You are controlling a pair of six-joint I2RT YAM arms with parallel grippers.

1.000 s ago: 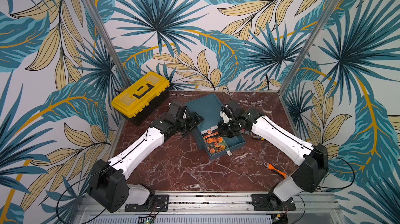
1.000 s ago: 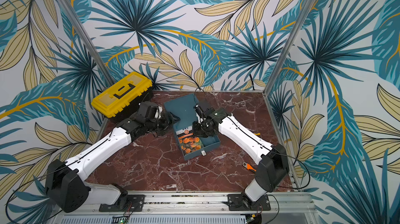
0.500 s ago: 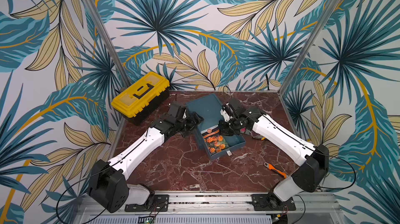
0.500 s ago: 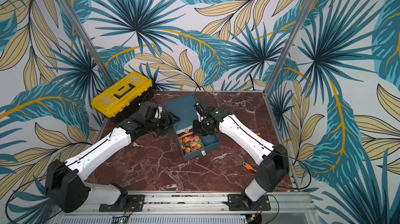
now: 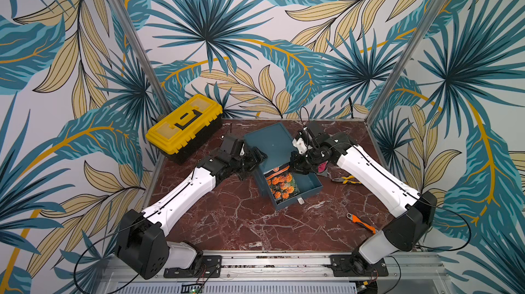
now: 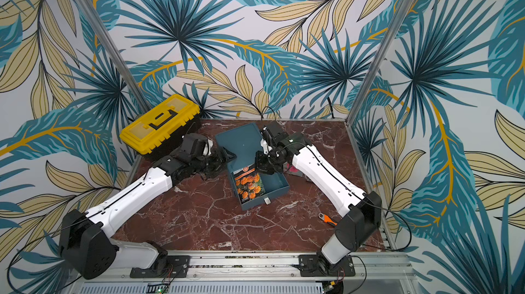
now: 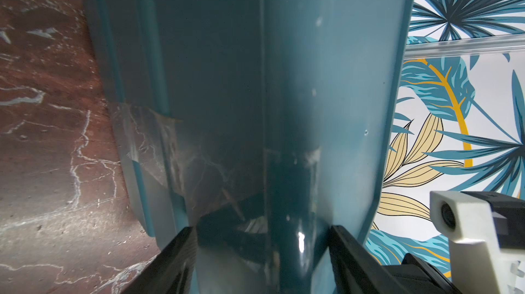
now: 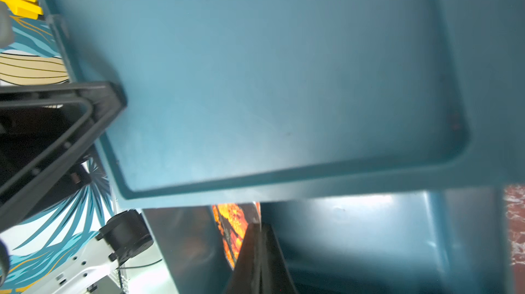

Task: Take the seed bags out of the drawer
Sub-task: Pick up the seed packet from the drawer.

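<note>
Roughly mid-bench [image 5: 241, 221], toward the far side: teal cabinet [image 5: 270, 142], its drawer [image 5: 311, 184] pulled out toward the near edge. Tilted up in the drawer's left half: seed bag [image 5: 281, 186], orange flower photo up, far end raised close to the cabinet's mouth, plain in both top views. Right of it, bare drawer floor. Right tool [image 5: 292, 164] at the drawer's far end, just at the bag's far edge. Closed, fingers [image 8: 270, 258] pressed together in the right wrist view, tips touching the edge of the orange print. That edge is pinched between them. Left tool [image 7: 262, 250] at the cabinet's left side, open astride its upper left edge: one finger on the top face, one against the side wall, teal body filling the gap between. Strip of clear tape [image 7: 147, 136] across the cabinet's side wall and over its upper edge. On the bench just right of the cabinet, partly hidden under the right arm: pink-fronted bag [image 5: 321, 167], outside the drawer. Near that, further right: yellow-handled pliers [image 5: 345, 179]. Well apart, near right: small orange-handled implement [image 5: 362, 223]. At the far left corner: yellow toolbox [image 5: 184, 125], lid shut.
</note>
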